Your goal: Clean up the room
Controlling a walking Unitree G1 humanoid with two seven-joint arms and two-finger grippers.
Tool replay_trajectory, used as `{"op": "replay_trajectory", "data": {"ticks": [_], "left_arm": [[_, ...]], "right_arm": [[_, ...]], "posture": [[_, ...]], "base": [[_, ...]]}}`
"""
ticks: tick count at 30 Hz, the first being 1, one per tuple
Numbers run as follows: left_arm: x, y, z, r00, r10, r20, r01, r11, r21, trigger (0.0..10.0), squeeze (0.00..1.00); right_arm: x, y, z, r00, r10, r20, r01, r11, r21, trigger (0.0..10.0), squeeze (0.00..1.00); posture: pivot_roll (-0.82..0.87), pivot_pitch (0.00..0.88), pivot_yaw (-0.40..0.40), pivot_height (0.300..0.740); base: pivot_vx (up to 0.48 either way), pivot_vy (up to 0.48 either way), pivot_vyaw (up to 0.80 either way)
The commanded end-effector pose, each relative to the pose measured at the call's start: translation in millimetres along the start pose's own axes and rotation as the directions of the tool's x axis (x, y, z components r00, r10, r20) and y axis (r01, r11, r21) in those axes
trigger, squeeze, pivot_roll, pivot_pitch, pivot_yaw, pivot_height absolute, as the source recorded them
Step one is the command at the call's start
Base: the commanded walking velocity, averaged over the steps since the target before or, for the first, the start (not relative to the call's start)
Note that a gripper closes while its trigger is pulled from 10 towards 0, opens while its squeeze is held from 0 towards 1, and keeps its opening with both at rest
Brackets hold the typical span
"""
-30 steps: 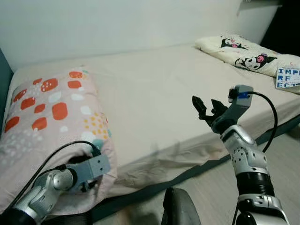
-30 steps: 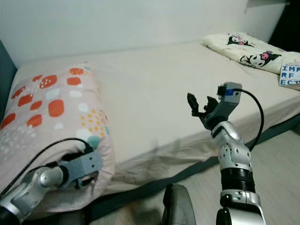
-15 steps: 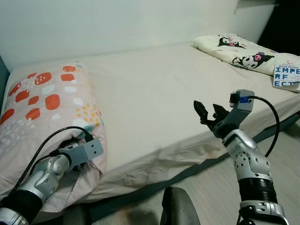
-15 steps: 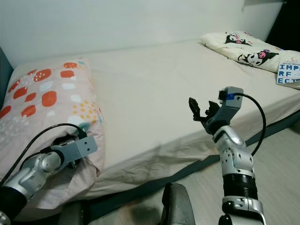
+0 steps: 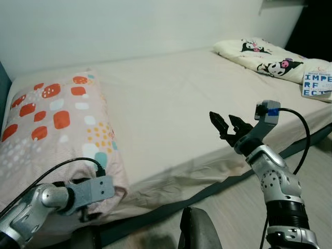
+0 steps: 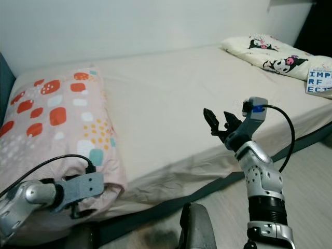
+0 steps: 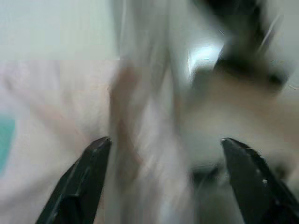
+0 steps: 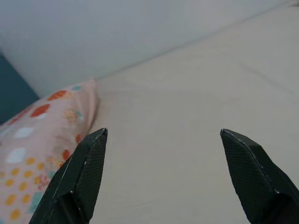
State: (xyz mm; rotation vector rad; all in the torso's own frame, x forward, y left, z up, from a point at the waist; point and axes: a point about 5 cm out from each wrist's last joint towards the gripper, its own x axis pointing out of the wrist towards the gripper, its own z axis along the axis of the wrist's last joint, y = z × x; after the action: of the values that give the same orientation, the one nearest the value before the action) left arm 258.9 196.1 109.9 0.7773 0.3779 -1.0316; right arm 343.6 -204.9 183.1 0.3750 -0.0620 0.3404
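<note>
Spotted pillow [image 5: 57, 129] on the left end of the bed [image 5: 171, 109], left gripper [image 7: 163, 182] at its near edge, fingers spread wide and holding nothing, right gripper [image 5: 224, 123] raised over the bed's near right, fingers apart, empty, well right of the pillow

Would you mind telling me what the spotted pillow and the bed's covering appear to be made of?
The spotted pillow looks like soft, matte printed fabric, likely cotton: it sags and creases at its near edge. The bed sheet seems a plain beige woven cloth, matte, wrinkling where it hangs over the mattress edge.
</note>
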Motion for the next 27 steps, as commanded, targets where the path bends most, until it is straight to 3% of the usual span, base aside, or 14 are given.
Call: {"op": "replay_trajectory", "data": {"ticks": [1,2,3,4,5,7,10,11,12,13,14,15,21,27], "left_arm": [[1.3,-0.6,20.1,0.984,-0.003,0.178,0.015,0.998,-0.065,10.0,0.00],[1.3,-0.6,20.1,0.984,-0.003,0.178,0.015,0.998,-0.065,10.0,0.00],[2.3,-0.8,44.3,0.908,0.036,0.417,0.045,0.982,-0.184,10.0,0.00],[1.5,-1.3,51.1,0.870,0.052,0.491,0.067,0.973,-0.221,10.0,0.00],[1.5,-1.3,51.1,0.870,0.052,0.491,0.067,0.973,-0.221,10.0,0.00],[0.2,-0.7,59.9,0.807,0.098,0.583,0.086,0.956,-0.279,10.0,0.00],[-0.3,0.4,62.9,0.781,0.124,0.612,0.088,0.948,-0.305,10.0,0.00],[2.3,10.4,65.5,0.717,0.264,0.645,0.060,0.898,-0.435,10.0,0.00],[2.3,10.4,65.5,0.717,0.264,0.645,0.060,0.898,-0.435,10.0,0.00],[7.4,24.2,64.4,0.618,0.471,0.629,0.036,0.783,-0.621,10.0,0.00],[7.4,24.2,64.4,0.618,0.471,0.629,0.036,0.783,-0.621,10.0,0.00],[8.6,26.6,63.6,0.597,0.512,0.618,0.037,0.752,-0.658,10.0,0.00],[34.8,21.1,40.6,0.673,0.587,0.450,-0.035,0.633,-0.774,10.0,0.00],[44.3,14.8,32.1,0.672,0.622,0.402,-0.016,0.554,-0.832,10.0,0.00]], "right_arm": [[2.5,6.1,2.2,0.999,0.032,0.011,-0.033,0.999,0.017,10.0,0.00],[2.5,6.1,2.2,0.999,0.032,0.011,-0.033,0.999,0.017,10.0,0.00],[4.1,7.0,2.0,0.999,0.036,0.015,-0.036,0.999,0.040,10.0,0.00],[4.5,6.8,1.6,0.999,0.034,0.014,-0.035,0.998,0.046,10.0,0.00],[4.5,6.8,1.6,0.999,0.034,0.014,-0.035,0.998,0.046,10.0,0.00],[4.7,4.1,0.9,1.000,0.022,0.014,-0.022,0.998,0.056,10.0,0.00],[4.5,2.4,0.5,1.000,0.014,0.015,-0.015,0.998,0.061,10.0,0.00],[3.7,-4.5,-1.4,1.000,-0.021,0.015,0.020,0.997,0.074,10.0,0.00],[3.7,-4.5,-1.4,1.000,-0.021,0.015,0.020,0.997,0.074,10.0,0.00],[1.7,-13.1,-5.8,0.998,-0.066,0.004,0.065,0.995,0.080,10.0,0.00],[1.7,-13.1,-5.8,0.998,-0.066,0.004,0.065,0.995,0.080,10.0,0.00],[1.2,-14.7,-6.8,0.997,-0.075,0.001,0.074,0.994,0.081,10.0,0.00],[-4.3,-20.7,-32.0,0.991,-0.111,-0.069,0.116,0.991,0.071,10.0,0.00],[-10.1,-19.7,-51.8,0.987,-0.105,-0.118,0.114,0.991,0.072,10.0,0.00]], "posture": [[-0.02,0.025,-0.127,0.495],[-0.02,0.025,-0.127,0.495],[-0.02,0.016,-0.128,0.495],[-0.02,0.016,-0.128,0.495],[-0.02,0.016,-0.128,0.495],[-0.02,0.018,-0.128,0.495],[-0.02,0.018,-0.128,0.500],[-0.01,0.005,-0.129,0.505],[-0.01,0.005,-0.129,0.505],[-0.01,0.005,-0.129,0.515],[-0.01,0.005,-0.129,0.515],[-0.01,0.005,-0.129,0.520],[0.00,0.000,-0.124,0.539],[0.00,0.000,-0.117,0.559]], "base": [[0.000,0.000,0.00],[0.000,0.000,0.00],[0.000,0.000,0.00],[0.000,0.000,0.00],[0.000,0.000,0.00],[0.000,0.000,0.00],[0.000,0.000,0.00],[0.000,0.000,0.00],[0.000,0.000,0.00],[0.000,0.000,0.00],[0.000,0.000,0.00],[0.000,0.000,0.00],[0.000,0.000,0.00],[0.000,0.000,0.00]]}}
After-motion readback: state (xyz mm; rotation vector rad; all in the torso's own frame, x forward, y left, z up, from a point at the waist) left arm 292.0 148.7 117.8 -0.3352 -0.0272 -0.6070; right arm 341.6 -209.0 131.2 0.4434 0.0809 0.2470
